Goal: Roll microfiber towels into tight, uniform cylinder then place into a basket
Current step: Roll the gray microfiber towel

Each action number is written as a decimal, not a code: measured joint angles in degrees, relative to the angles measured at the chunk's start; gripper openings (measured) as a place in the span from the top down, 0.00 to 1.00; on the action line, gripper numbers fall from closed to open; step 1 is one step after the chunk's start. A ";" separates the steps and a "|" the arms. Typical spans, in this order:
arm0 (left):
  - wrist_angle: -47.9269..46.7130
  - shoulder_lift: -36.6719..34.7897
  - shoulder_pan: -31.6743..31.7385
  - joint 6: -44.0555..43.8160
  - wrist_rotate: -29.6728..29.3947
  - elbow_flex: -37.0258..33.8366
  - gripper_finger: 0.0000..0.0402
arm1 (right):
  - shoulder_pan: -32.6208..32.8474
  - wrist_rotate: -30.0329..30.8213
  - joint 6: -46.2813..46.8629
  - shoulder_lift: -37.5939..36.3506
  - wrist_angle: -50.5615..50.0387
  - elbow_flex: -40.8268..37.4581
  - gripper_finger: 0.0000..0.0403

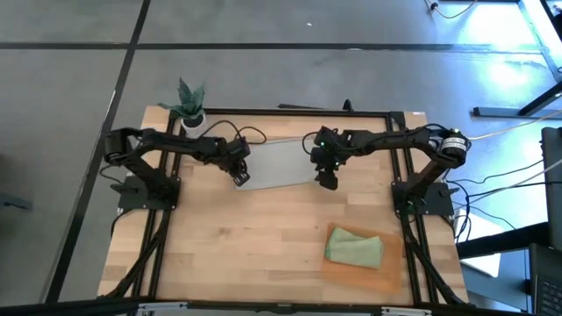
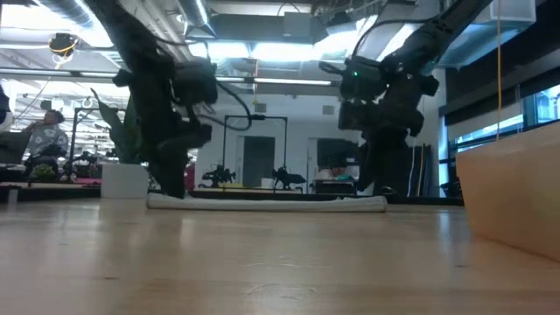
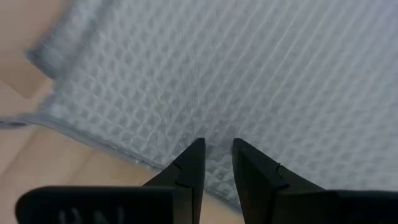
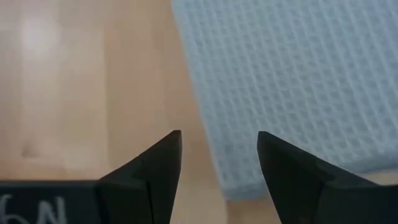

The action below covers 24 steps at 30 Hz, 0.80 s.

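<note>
From my station I saw the grey towel (image 1: 279, 163) lying flat on the wooden table (image 1: 255, 246) near its far edge, between the two arms. The left gripper (image 1: 239, 175) hung over the towel's near left corner, its fingers (image 3: 189, 168) a narrow gap apart with nothing between them, the weave just below the tips. The right gripper (image 1: 327, 180) sat at the near right corner, fingers (image 4: 158, 165) spread wider and holding nothing, one over bare wood, the other over cloth. The green towel (image 1: 355, 247) lay bundled in the basket (image 1: 373, 279) at the table's near right. A potted plant (image 1: 190, 105) stood at the far left corner.
</note>
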 joint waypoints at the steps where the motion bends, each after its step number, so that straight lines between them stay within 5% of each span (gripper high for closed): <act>1: 0.07 0.95 -0.03 0.01 -0.14 0.07 0.82 | -0.26 0.10 0.03 0.00 -0.02 -0.37 0.48; 12: 0.09 3.13 -2.97 -1.48 -0.51 0.26 0.82 | -0.97 1.39 3.01 0.00 3.23 -3.74 0.48; 24: 0.46 3.22 -13.63 -12.06 0.26 0.18 0.82 | -4.02 7.20 3.11 1.22 4.00 -3.75 0.48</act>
